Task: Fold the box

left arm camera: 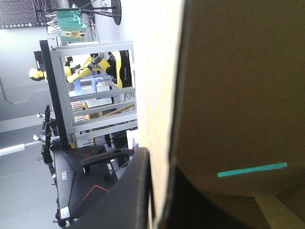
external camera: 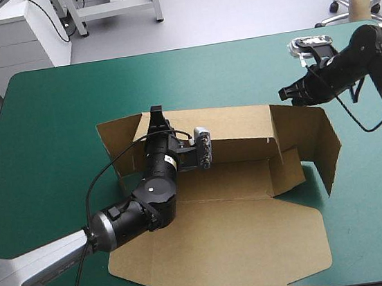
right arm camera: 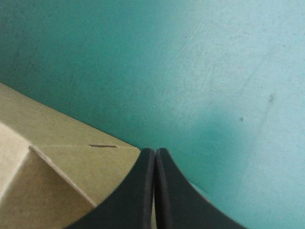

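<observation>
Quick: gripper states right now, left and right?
Left gripper: shut on the box, at its far wall.
Right gripper: shut, holding nothing, beside the box's corner.

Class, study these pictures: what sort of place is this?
Probably a robotics lab bench: a left gripper and right gripper with black fingers work at a teal-green covered table on a partly folded brown board box.

Matt brown board box [external camera: 245, 241], smooth faintly scratched teal-green cover [external camera: 57, 131], satin black right pincer [right arm camera: 155, 151]
</observation>
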Controlling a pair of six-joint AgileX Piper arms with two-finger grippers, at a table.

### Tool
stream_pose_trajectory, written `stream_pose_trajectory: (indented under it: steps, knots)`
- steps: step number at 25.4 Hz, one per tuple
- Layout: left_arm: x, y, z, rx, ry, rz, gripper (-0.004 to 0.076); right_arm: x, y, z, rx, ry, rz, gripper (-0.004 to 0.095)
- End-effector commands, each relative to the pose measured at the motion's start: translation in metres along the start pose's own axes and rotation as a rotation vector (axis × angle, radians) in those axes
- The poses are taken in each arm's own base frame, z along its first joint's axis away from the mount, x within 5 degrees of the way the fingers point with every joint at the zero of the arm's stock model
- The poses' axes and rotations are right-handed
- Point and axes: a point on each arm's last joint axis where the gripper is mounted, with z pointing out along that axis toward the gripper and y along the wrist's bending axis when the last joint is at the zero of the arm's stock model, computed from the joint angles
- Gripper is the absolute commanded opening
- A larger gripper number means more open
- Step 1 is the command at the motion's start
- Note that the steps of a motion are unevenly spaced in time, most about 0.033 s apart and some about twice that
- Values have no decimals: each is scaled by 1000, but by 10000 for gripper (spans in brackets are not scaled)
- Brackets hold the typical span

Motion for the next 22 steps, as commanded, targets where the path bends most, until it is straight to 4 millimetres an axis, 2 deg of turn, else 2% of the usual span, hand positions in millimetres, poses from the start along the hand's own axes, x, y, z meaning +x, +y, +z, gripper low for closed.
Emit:
stream_pose_trajectory:
  steps: [1,2,6,22]
  knots:
    - [6,12,-9,-36,22,-42,-8,21,15,-32,-21,-45,-42,-20]
    - [6,12,-9,-36,22,-42,-8,36,18,-33,-25,-29,-51,-20]
    - [6,12,-9,-33,20,-45,-8,65,25,-38,-26,-42,-61,-19]
    - [6,12,-9,-30,21,-51,-8,78,28,-46,-4,-72,-76,-18]
